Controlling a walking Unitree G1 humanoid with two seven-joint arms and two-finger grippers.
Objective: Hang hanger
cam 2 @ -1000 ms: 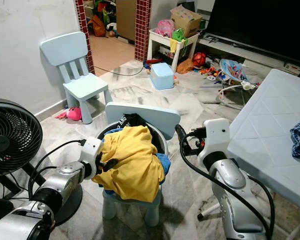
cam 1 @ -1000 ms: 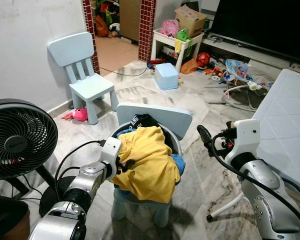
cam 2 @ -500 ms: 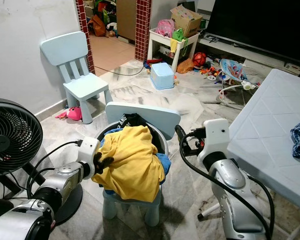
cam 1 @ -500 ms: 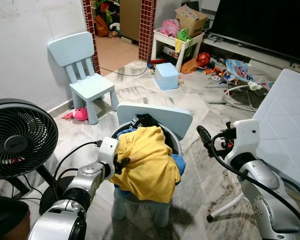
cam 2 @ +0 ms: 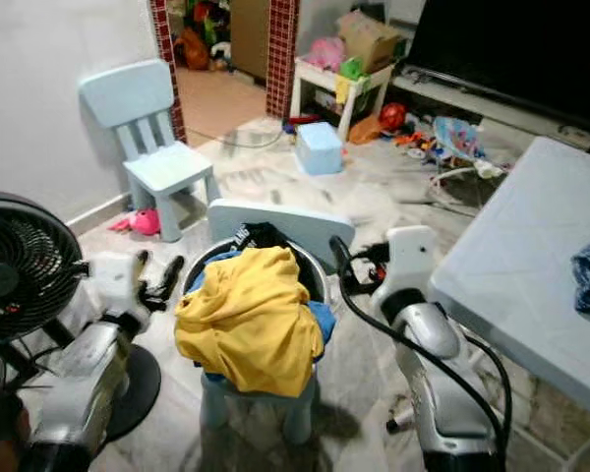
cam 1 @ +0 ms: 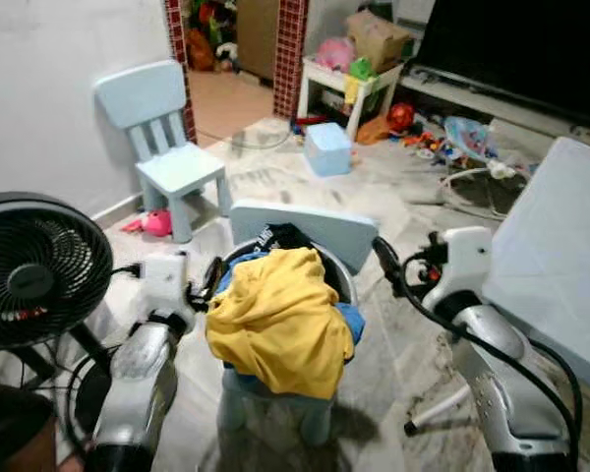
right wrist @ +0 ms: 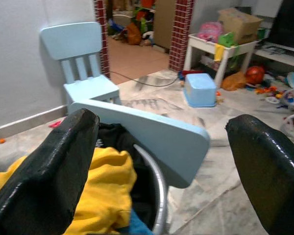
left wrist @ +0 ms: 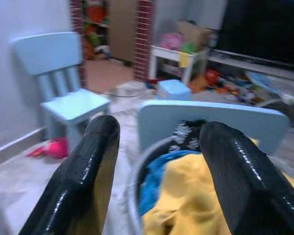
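Left gripper (cam 1: 199, 285) has withdrawn left off the yellow garment (cam 1: 280, 320) — jaws released, empty. Right gripper (cam 1: 391, 267) likewise released; no hanger visible.

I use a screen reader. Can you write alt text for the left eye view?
A yellow garment is heaped on a laundry basket sitting on a small blue chair. The left tool and the right tool flank it, both open and empty.
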